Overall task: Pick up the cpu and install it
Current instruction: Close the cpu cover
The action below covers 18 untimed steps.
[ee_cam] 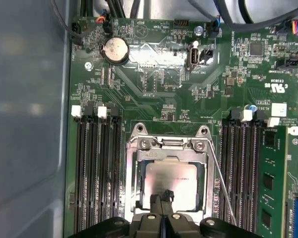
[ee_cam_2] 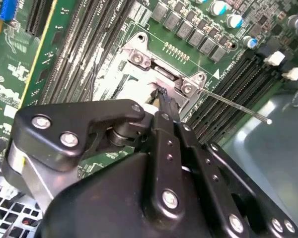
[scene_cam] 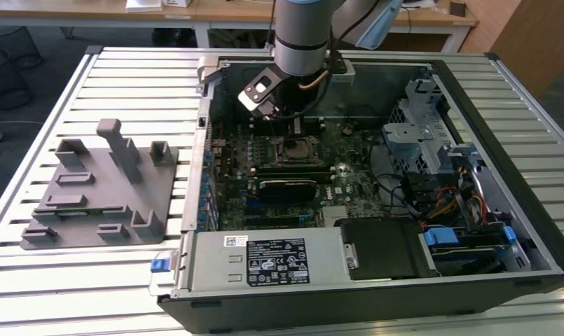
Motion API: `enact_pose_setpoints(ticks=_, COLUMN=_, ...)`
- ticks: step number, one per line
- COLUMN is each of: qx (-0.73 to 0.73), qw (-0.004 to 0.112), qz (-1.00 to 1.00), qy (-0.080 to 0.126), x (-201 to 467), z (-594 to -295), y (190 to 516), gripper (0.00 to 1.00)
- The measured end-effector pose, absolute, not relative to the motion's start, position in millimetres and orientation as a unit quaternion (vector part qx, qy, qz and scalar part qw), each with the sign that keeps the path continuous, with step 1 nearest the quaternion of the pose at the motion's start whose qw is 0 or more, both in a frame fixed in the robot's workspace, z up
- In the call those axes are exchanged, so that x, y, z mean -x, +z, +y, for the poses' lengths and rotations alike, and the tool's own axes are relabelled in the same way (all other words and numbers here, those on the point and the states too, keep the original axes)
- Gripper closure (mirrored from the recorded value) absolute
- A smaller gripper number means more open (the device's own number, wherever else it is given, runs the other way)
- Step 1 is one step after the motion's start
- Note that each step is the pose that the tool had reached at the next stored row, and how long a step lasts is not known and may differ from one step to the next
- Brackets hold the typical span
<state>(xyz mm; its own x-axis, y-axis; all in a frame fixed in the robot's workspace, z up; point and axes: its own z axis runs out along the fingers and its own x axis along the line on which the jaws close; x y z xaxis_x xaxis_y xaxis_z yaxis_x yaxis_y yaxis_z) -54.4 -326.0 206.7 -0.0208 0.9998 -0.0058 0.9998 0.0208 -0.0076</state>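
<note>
While the arm [scene_cam: 303,35] hangs over the open PC case [scene_cam: 356,302], the cpu [ee_cam: 172,177] sits flat in the socket frame [ee_cam: 133,166]. The gripper [ee_cam: 163,195] is pinched together with nothing between its fingers, tips right over the chip's edge.

- In the exterior view you see a big metal table [scene_cam: 76,280] made of long pale slats. It reaches almost from side to side.
- Behind it you can see a long wooden desk [scene_cam: 76,12] with white legs.
- On the exterior view's right there is a second wooden desk [scene_cam: 441,19]. Next to it stands a brown wooden panel [scene_cam: 534,35].
- Look under the long desk. The floor [scene_cam: 48,63] is dark grey, and a black wire bin [scene_cam: 3,38] stands on it.
- The light is soft and even. It makes the table's slats look bright.
</note>
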Motion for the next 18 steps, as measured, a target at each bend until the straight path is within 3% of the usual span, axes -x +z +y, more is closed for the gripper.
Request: enact_pose_setpoints(ticks=18, qx=0.7, qw=0.0, qz=-0.714, qy=0.004, x=46.2, z=-328.1, y=208.9, gripper=0.89)
